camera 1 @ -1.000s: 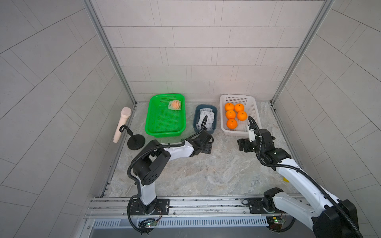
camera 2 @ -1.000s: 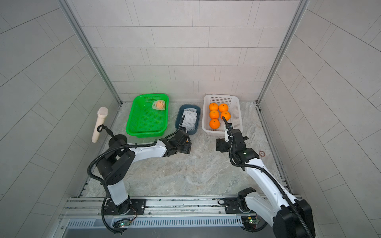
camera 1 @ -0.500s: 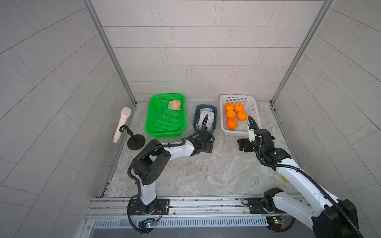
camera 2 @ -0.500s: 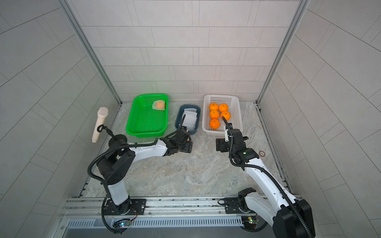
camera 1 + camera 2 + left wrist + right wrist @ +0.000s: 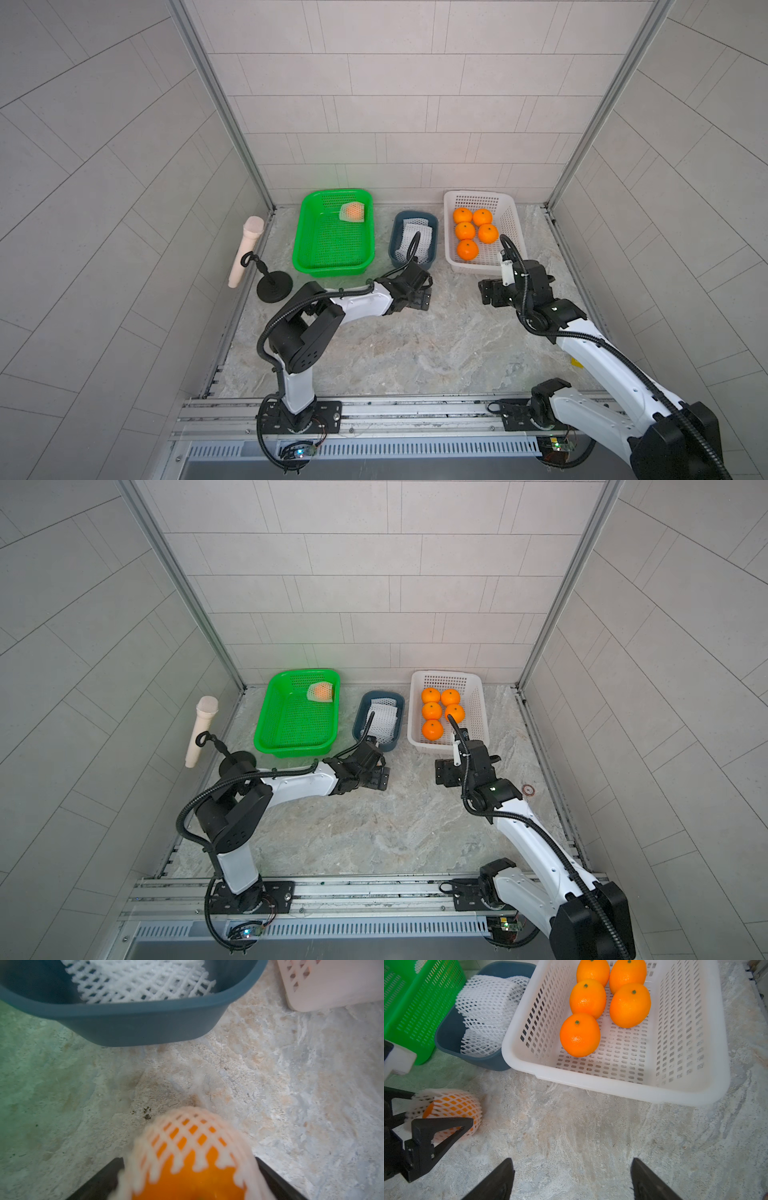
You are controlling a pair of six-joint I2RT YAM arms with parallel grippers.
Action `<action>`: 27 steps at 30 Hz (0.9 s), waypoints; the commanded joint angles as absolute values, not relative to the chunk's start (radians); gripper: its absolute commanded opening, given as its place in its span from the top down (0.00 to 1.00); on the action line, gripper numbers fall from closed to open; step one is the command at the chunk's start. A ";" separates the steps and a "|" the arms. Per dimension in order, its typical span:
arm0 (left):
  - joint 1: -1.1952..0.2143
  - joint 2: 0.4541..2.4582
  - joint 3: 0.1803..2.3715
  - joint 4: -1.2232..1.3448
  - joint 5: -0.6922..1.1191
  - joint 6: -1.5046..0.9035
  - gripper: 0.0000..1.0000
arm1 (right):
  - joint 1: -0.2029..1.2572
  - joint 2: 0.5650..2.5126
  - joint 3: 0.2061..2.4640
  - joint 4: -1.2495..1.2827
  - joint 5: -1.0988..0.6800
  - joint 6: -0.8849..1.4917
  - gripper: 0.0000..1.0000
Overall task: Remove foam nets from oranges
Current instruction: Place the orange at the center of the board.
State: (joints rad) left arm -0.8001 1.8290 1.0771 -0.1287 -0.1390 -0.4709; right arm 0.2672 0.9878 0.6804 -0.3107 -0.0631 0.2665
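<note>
Around: blue bin (image 5: 394,241) of foam nets (image 5: 488,1012) at 12 o'clock of netted orange (image 5: 452,1109); white basket (image 5: 510,224), five oranges (image 5: 467,230), at 2; green basket (image 5: 328,249) at 10.
Fruit: on table (image 5: 395,340), mesh-wrapped, one end bare.
Left: left gripper (image 5: 189,1158) jaws wide, flanking it.
Right: right gripper (image 5: 573,1167) at 3 o'clock, spread, empty.

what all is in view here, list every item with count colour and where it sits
bare oranges: five, orange, in the white basket
netted oranges: two, orange under white mesh; one in the green basket's back corner, one on the table in front of the blue tub
loose foam nets: several, white, piled in the blue tub; exact count unclear
green basket: one, back of table
blue tub: one, between the two baskets
white basket: one, back of table
microphone prop: one, cream, on a black stand beside the green basket
table: one, marbled grey
left pincer: black, jaws either side of the table's netted orange; contact unclear
right pincer: black, open, empty
</note>
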 commanded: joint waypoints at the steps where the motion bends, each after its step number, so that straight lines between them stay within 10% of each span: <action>1: -0.806 1.800 1.098 -0.148 -0.170 -0.468 0.01 | 0.262 0.981 0.676 -0.311 -0.063 0.273 0.11; 27: -0.811 1.702 1.159 -0.268 -0.205 -0.402 0.00 | 0.263 0.976 0.676 -0.315 -0.069 0.272 0.10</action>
State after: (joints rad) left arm -0.8021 1.7557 1.1217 -0.2245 -0.1707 -0.4160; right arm 0.2672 0.9874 0.6804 -0.3111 -0.0647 0.2665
